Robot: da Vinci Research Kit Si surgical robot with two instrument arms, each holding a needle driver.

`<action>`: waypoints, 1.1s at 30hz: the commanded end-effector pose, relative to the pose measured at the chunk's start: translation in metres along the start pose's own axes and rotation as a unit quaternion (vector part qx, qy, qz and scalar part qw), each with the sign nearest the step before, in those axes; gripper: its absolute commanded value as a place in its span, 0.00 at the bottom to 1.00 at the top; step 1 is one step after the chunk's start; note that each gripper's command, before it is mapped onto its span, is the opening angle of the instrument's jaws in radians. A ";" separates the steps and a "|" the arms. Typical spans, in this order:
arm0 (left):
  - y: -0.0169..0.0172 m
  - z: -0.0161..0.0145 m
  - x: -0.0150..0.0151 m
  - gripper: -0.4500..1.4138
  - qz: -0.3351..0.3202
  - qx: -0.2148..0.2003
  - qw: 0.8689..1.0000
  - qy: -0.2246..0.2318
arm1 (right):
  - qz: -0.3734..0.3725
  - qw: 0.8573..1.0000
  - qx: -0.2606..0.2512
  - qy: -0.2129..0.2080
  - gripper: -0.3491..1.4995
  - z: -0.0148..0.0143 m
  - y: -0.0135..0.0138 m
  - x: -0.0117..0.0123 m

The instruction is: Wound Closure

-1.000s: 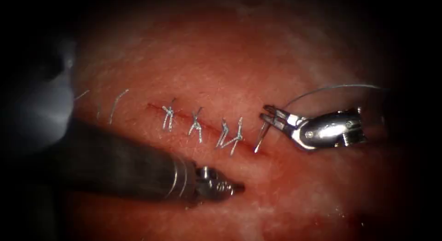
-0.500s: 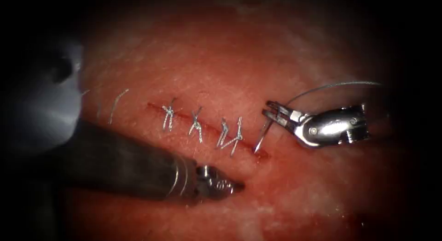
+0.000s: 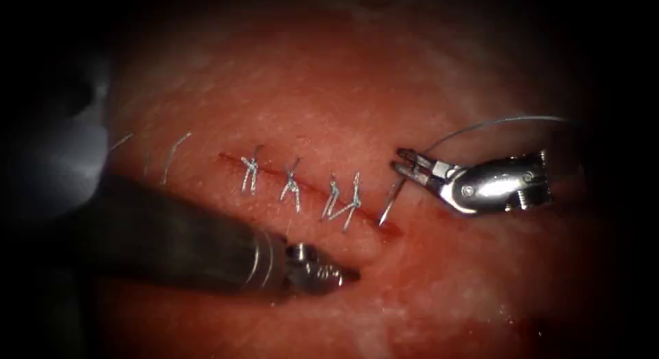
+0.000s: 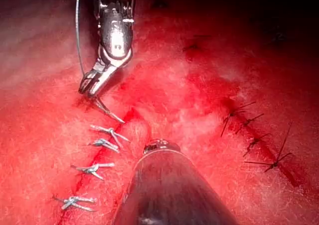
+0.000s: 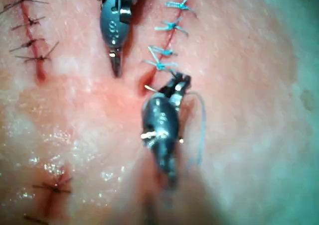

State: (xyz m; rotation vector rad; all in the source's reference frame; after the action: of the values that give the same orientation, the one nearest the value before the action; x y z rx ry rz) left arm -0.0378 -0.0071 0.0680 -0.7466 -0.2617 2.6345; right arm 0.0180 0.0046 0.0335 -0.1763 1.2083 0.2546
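The needle (image 3: 388, 202) stands just right of centre in the endoscope view, at the right-hand end of the cut (image 3: 302, 186), held near its rear end by the right tool (image 3: 405, 165), whose jaws are clamped on it. Its point meets the tissue (image 3: 329, 91) at the cut's lower right end, beside a small pool of red fluid (image 3: 392, 228). Compared with a second ago the needle sits a little steeper and its tip is nearer the wound margin, while the right tool has shifted slightly up and to the right. My reading is that the tip is being set for a further bite beyond the four tied stitches (image 3: 298, 186), though no clear entry is visible. The thread (image 3: 494, 124) arcs from the tool's jaws toward the upper right edge. The left tool (image 3: 343, 275), in the lower middle, has slid a little left and up; its jaws are together and hold nothing, and it rests below the cut, well apart from the needle.

How deep the tip sits in the tissue cannot be told: in the left wrist view the needle (image 4: 110, 113) looks to lie against the surface, and in the right wrist view the right tool (image 5: 174, 88) covers most of it. The thread's far end is cut off in the dark margin. A pale shape (image 3: 62, 146) at the left edge is too blurred to identify.
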 end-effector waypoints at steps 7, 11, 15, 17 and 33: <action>0.0010 0.0008 -0.0004 0.03 -0.001 -0.002 1.000 -0.001 | -0.009 1.000 0.022 -0.003 0.00 0.0006 -0.0013 -0.0005; 0.0008 0.0010 -0.0001 0.03 -0.002 -0.002 1.000 -0.002 | -0.009 1.000 0.029 -0.002 0.00 0.0008 -0.0013 -0.0005; 0.0005 0.0014 0.0001 0.02 -0.003 -0.001 1.000 -0.001 | -0.010 0.999 0.034 -0.002 0.00 0.0008 -0.0014 -0.0004; 0.0001 0.0016 0.0001 0.02 -0.004 -0.001 1.000 0.000 | -0.010 0.999 0.036 -0.004 0.00 0.0008 -0.0014 -0.0004; -0.0022 0.0027 -0.0004 0.02 -0.004 0.003 1.000 0.001 | 0.011 0.999 0.050 -0.006 0.00 0.0008 -0.0013 -0.0003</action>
State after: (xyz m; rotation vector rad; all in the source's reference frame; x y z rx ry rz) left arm -0.0378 -0.0041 0.0707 -0.7470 -0.2484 2.6267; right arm 0.0183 0.0047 0.0337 -0.0751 1.2052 0.2146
